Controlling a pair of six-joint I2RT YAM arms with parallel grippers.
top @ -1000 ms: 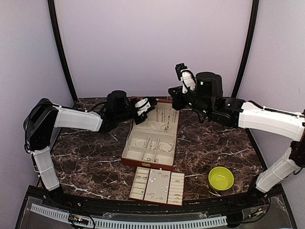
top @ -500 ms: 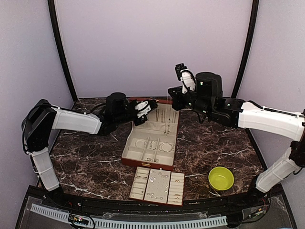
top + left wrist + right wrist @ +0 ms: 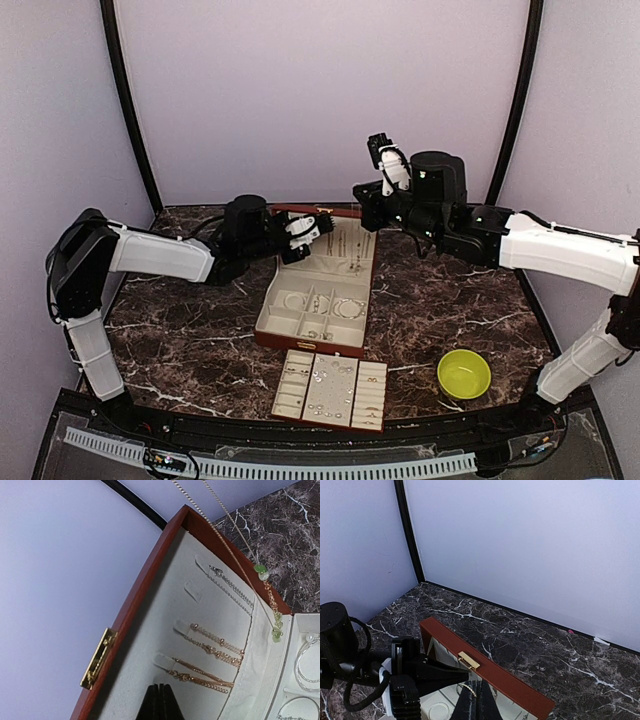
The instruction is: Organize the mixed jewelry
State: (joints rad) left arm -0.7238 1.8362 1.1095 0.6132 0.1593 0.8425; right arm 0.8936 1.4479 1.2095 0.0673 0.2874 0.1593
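Observation:
The reddish-brown box (image 3: 300, 338) stands open mid-table with its cream-lined lid (image 3: 165, 625) raised at the back. Gold chains (image 3: 215, 647) hang on the lining. My left gripper (image 3: 161, 700) is shut with its tips in the air in front of the lid and nothing between them. Just over the lid's top edge, my right gripper (image 3: 476, 685) is shut on a thin gold chain (image 3: 468, 686), near the brass clasp (image 3: 469, 660) (image 3: 362, 216). That chain drops across the lid, ending in green beads (image 3: 275, 628). Tiny silvery jewelry pieces (image 3: 322, 385) lie in the compartment tray (image 3: 372, 385).
A yellow-green bowl (image 3: 464, 373) sits at the front right. The box's lower compartments hold rings and bracelets (image 3: 347, 308). The left gripper's black fingers (image 3: 445, 672) sit close beside the right gripper's. Dark marble table (image 3: 180, 330), walls close behind.
My left gripper's jaws have closed the last small bit and shifted slightly to the right along the lid. The right arm has not moved, but the chain has swung slightly to the right.

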